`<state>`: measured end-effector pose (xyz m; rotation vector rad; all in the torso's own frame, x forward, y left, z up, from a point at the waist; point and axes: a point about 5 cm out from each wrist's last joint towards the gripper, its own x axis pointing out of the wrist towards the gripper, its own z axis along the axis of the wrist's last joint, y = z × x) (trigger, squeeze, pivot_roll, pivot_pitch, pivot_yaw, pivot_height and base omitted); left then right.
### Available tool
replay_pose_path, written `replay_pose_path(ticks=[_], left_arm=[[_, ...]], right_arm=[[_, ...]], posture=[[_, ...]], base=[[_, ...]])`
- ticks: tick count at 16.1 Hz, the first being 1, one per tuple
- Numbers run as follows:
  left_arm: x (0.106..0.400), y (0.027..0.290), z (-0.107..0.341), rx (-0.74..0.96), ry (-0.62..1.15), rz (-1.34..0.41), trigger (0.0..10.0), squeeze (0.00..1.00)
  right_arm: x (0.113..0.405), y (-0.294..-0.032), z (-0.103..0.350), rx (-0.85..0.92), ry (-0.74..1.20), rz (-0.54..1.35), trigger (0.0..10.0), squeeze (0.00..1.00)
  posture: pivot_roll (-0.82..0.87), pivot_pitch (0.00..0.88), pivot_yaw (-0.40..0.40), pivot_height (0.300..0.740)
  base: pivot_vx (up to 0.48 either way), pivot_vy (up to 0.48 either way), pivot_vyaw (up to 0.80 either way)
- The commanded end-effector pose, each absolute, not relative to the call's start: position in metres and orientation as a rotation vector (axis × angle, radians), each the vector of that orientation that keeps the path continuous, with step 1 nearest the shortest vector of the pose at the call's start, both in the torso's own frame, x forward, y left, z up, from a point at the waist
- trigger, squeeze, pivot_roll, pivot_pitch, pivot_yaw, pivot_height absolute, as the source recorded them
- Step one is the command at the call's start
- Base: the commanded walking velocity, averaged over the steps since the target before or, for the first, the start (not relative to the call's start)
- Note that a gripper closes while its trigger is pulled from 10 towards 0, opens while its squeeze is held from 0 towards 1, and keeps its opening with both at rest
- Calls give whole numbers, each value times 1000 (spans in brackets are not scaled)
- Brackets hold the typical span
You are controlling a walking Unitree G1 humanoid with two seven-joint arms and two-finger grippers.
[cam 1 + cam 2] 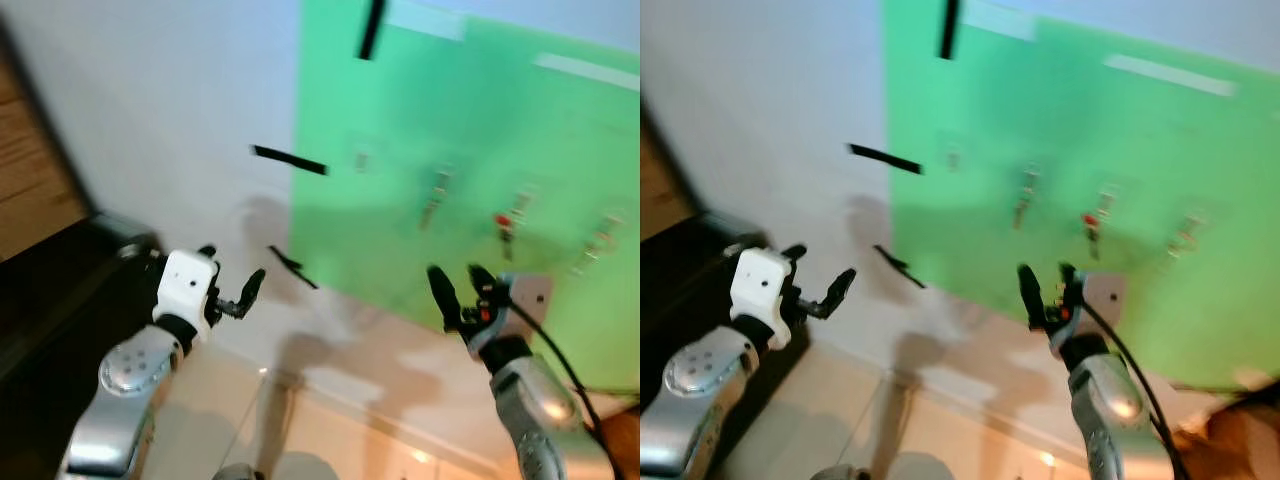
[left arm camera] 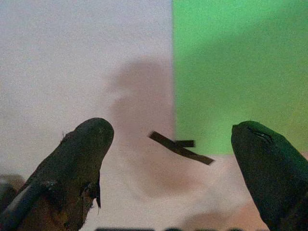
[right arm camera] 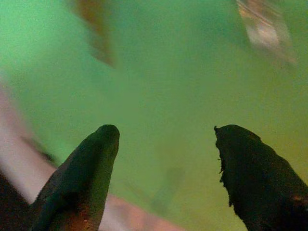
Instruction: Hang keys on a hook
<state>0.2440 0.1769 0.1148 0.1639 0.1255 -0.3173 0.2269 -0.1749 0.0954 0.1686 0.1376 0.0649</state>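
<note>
Green board (image 1: 480, 150) is taped to the white wall (image 1: 170, 100), and the keys here are placed on it. Three key bunches hang on the board's middle band: keys (image 1: 435, 197) nearest the board's left edge, red-tagged keys (image 1: 507, 222) next, a third bunch (image 1: 603, 238) toward the right edge. Hooks themselves are too blurred to make out; the bunches dangle straight down, so they look hung from small pegs there, likely at reach height for the arms. Black tape strips (image 1: 290, 160) sit at the board's left edge and top, probably pinning it to the wall. Right gripper (image 1: 458, 285) is raised in front of the board's lower part, below the first two bunches, fingers pointing up at the board, spread apart with nothing between them; the right wrist view shows both fingers (image 3: 86, 178) wide apart against plain green. Left gripper (image 1: 232, 290) is held up left of the board, facing bare wall near a low tape strip (image 2: 180, 148), fingers apart and empty too. Neither claw carries keys, so my read is the hanging is either done or the robot is just facing the board; can't tell which.
</note>
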Motion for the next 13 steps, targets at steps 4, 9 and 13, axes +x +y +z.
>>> replay_pose_path(ticks=[4,9,13], left_arm=[[244,180,115,214,121,-291,10000,349],[246,179,112,240,139,-295,10000,333],[247,180,110,234,151,-287,10000,329]], right_arm=[[224,-175,87,112,193,-9,10000,1000],[227,-184,94,57,143,-82,10000,1000],[231,-182,94,96,152,-99,10000,1000]], posture=[[60,0,-45,740],[33,0,-22,740],[31,0,-14,740]], base=[[0,0,-800],[0,0,-793],[0,0,-800]])
